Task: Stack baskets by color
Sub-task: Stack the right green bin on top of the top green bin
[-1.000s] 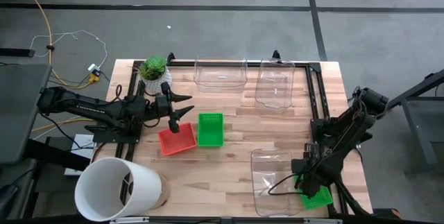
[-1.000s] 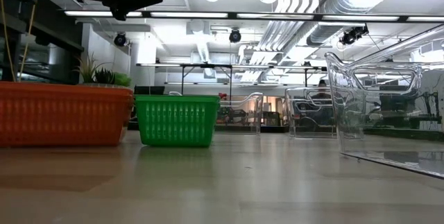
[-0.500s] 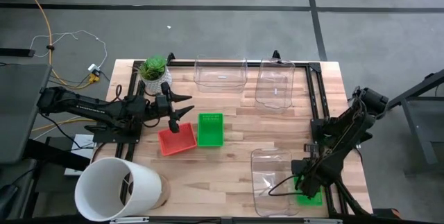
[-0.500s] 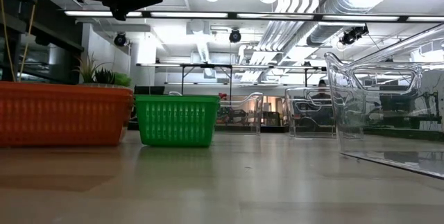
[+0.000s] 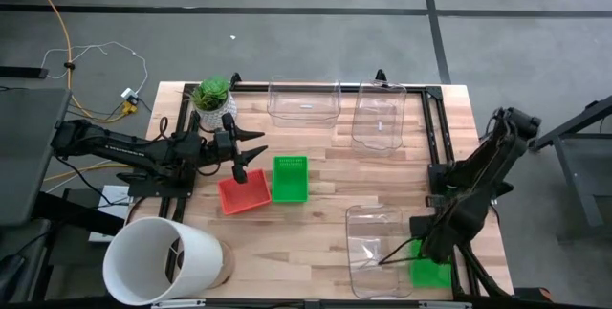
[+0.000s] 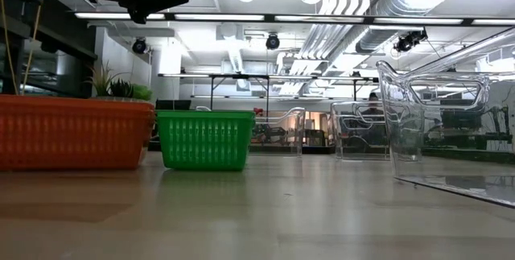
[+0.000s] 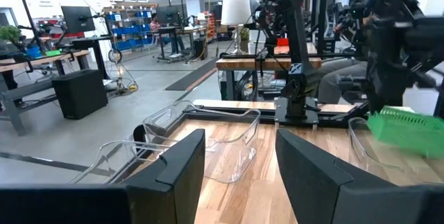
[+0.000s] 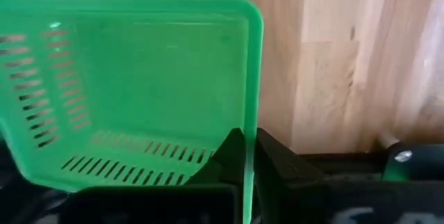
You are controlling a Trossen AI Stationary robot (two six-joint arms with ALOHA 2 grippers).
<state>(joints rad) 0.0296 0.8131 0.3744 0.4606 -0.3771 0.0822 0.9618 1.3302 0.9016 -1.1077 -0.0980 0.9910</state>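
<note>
My right gripper [image 5: 425, 252] is at the table's near right corner, pointing down and shut on a green basket [image 5: 430, 273], which also shows in the left wrist view [image 7: 406, 130]. A second green basket [image 5: 290, 178] and a red basket [image 5: 241, 194] stand side by side on their bottoms left of centre. My left gripper [image 7: 239, 165] hangs open and level high above the table, touching nothing. There are three clear tubs: two [image 5: 304, 101] [image 5: 380, 118] at the far edge and one [image 5: 375, 249] beside my right gripper. My right gripper pinches one side wall of the green basket at its rim [image 8: 248, 137], with one finger inside the basket and one outside. The fingers come from above, pointing down. The basket hangs tilted below them and, in the left wrist view, looks clear of the table.
A big white bucket [image 5: 163, 261] lies at the near left corner. A small plant in a white pot [image 5: 214, 99] stands at the far left. A dark frame rail [image 5: 435, 146] runs along the table's right side next to my right arm. Bare wood lies in the middle.
My right gripper has shut on the green basket's wall and then gone up, and the arm has straightened. The basket has come up with it and is now tilted. My left arm and the other baskets have kept still.
</note>
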